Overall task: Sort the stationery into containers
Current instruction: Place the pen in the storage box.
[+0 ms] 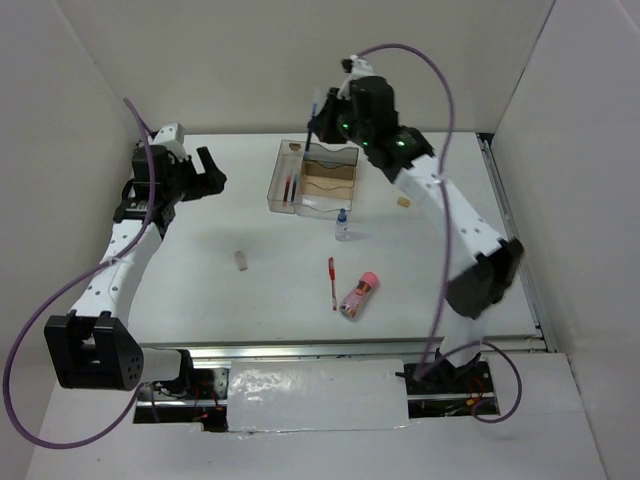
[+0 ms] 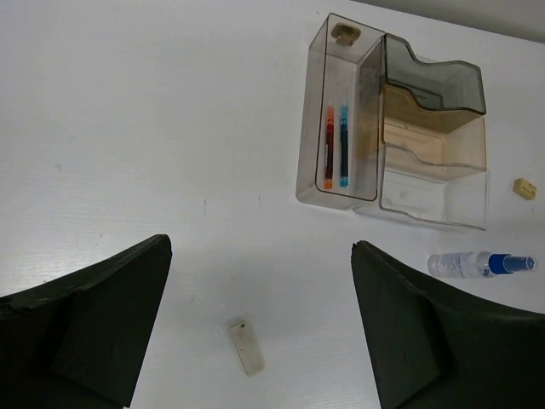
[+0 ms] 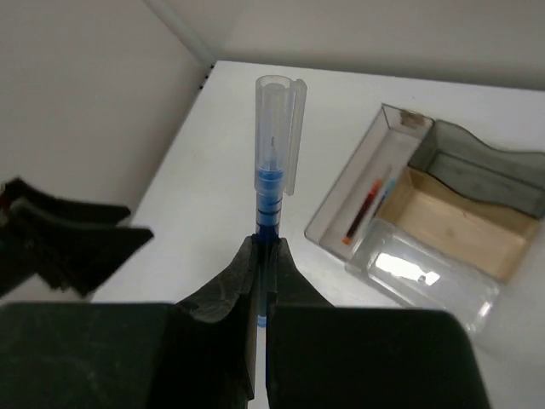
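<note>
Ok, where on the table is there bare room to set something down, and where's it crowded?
Widest bare patch: between the organizer tray and the left gripper, down to the beige block. Also bare: the near-left stretch between that block, the red pen and the table's near edge. Crowded: the tray's near side, around the bottle, red pen and pink tube.

walls (image 1: 250, 60): plain white panels | table (image 1: 230, 300): white, matte | light: even

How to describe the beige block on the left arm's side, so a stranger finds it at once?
Find the smoky organizer tray, far and central. From it, come nearer and toward the left arm: the beige block lies alone on the bare tabletop. The other block lies right of the tray.
</note>
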Available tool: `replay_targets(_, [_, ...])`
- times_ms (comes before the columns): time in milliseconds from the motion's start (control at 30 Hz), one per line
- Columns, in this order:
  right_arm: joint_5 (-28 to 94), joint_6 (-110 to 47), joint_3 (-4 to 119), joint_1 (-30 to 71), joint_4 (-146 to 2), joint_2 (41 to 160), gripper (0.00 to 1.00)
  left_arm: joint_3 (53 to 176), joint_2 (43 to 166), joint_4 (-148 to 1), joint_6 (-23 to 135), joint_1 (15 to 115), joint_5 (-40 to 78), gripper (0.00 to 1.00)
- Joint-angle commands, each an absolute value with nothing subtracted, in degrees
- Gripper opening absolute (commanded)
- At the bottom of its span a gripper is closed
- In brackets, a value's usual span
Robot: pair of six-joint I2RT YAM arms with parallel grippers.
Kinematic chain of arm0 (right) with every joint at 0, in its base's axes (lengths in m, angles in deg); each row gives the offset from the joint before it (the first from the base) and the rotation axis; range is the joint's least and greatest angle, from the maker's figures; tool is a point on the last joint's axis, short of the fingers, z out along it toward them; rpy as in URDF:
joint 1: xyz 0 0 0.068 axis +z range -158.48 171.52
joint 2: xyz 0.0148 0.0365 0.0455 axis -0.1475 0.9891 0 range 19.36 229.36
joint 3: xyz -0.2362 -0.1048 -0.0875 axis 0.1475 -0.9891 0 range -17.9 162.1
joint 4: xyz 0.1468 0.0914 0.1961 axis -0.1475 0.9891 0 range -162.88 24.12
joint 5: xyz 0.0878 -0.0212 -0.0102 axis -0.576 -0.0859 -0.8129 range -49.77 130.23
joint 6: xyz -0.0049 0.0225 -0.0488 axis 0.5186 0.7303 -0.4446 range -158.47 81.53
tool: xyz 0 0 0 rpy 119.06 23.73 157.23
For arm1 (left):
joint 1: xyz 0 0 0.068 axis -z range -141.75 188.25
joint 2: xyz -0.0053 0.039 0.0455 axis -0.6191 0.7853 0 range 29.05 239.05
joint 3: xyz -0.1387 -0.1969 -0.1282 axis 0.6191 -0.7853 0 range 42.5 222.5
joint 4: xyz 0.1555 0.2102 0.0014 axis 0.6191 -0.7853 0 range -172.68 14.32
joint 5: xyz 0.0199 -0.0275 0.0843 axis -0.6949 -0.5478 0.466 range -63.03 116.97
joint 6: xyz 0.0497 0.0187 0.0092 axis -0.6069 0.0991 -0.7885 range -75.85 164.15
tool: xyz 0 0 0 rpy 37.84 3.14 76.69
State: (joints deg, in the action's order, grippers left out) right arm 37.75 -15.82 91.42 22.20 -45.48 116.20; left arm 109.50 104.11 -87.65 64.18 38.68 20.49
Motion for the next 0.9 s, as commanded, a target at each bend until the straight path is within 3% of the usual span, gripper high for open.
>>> replay_targets(0, [37.85, -16.41, 103.35, 23.68, -48.36, 132.06, 0.0, 108.42, 101.73, -86.49, 67.08, 36.84, 18.98, 0.99])
replay_targets(133, [38.91, -18.42, 113.58, 24.3, -50.02, 142.57, 0.0, 107.19, 101.03, -86.14, 68.23, 36.14, 18.62, 0.99])
replay_targets(467, [42.16, -22.39, 115.69, 25.97, -55.56, 154.87, 0.0, 104.29, 100.59, -84.91, 69.9, 33.59, 17.22, 0.99])
replay_targets(867, [43.48, -17.12, 114.47, 24.92, -56.62, 160.51, 0.01, 103.76, 100.41, -85.35, 70.25, 32.01, 17.22, 0.99])
